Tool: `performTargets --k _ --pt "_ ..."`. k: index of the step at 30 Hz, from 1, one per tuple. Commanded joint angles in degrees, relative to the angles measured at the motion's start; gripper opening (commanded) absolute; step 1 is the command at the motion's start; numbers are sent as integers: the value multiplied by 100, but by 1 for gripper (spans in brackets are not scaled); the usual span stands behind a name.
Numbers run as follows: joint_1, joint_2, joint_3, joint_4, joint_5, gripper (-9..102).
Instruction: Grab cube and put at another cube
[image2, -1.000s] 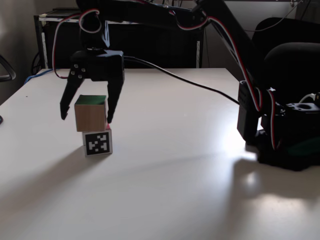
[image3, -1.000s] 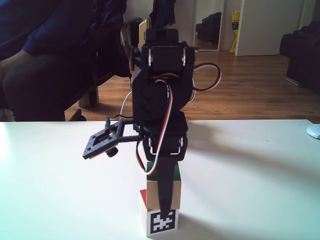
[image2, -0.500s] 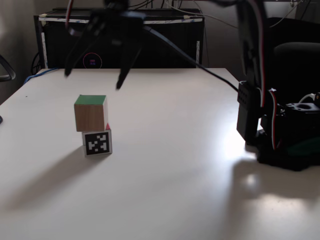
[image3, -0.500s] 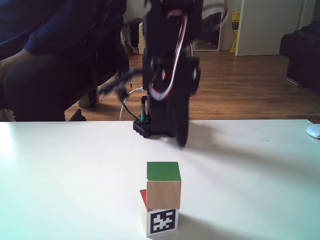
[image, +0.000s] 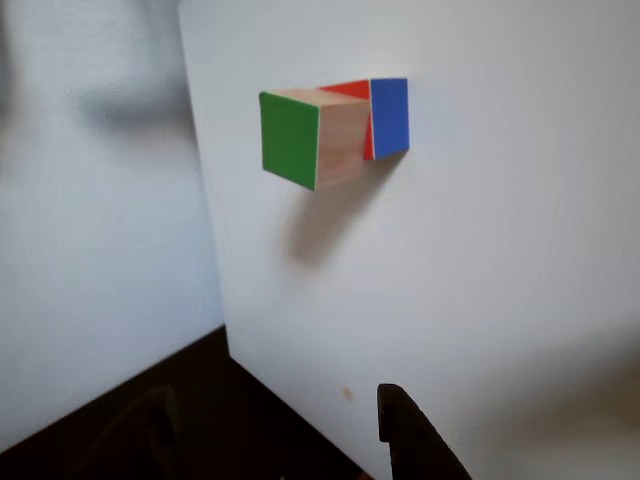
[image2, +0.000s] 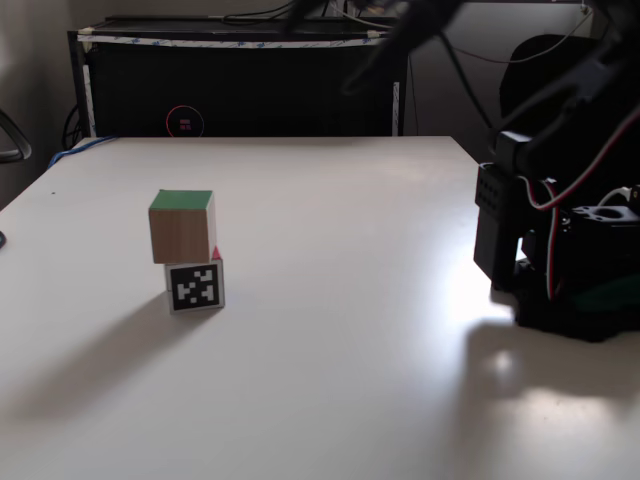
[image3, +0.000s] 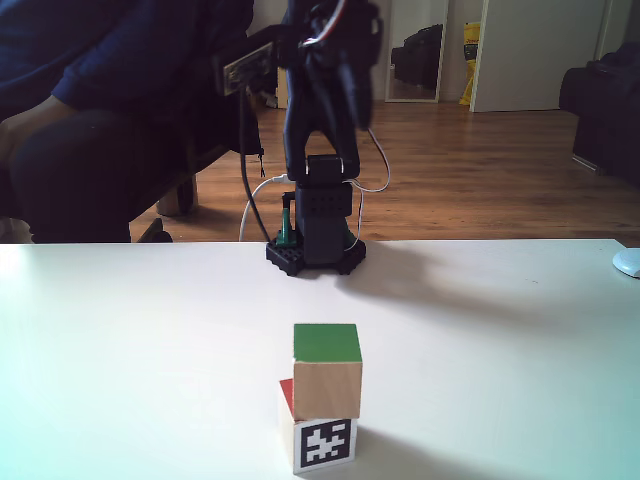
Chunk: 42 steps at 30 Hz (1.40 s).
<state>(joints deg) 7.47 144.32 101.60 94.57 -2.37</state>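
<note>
The cube (image2: 181, 225), plain wood with a green top, rests on another cube (image2: 195, 287), whose pale front face carries dark print. In a fixed view from the opposite side the cube (image3: 326, 370) sits slightly offset on another cube (image3: 325, 441), with a red sliver showing at the left. The other view lies on its side: the cube's green face (image: 290, 138) is toward the camera, with another cube's blue face (image: 390, 116) and red face behind it. My gripper (image2: 325, 50) is blurred, high above the table's far edge, open and holding nothing. One dark fingertip (image: 405, 435) shows.
The arm's base (image2: 565, 270) stands at the right of the white table (image2: 350, 340). A black cabinet (image2: 240, 90) lies behind the table. A seated person (image3: 70, 120) is beyond the far edge, and a white object (image3: 628, 262) sits at the right edge.
The open gripper stood around the green-topped cube, then rose and swung back toward the base. Both cubes stay stacked and unmoved.
</note>
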Motion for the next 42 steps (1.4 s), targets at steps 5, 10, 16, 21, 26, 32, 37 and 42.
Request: performTargets --k 5,10,16,21,26,32,37,42 --pt "220 2558 2751 -1318 -255 25" --pt "404 3401 4008 -1960 -606 16" --pt "615 4412 5335 -2373 -624 0" --pt "475 4412 5959 -2487 -352 0" --pt "439 4412 6776 -2716 -334 0" --pt "536 4412 6987 -2637 -343 0" --pt "492 4412 6917 -2373 -343 0" --pt "483 4412 6855 -2065 -378 0"
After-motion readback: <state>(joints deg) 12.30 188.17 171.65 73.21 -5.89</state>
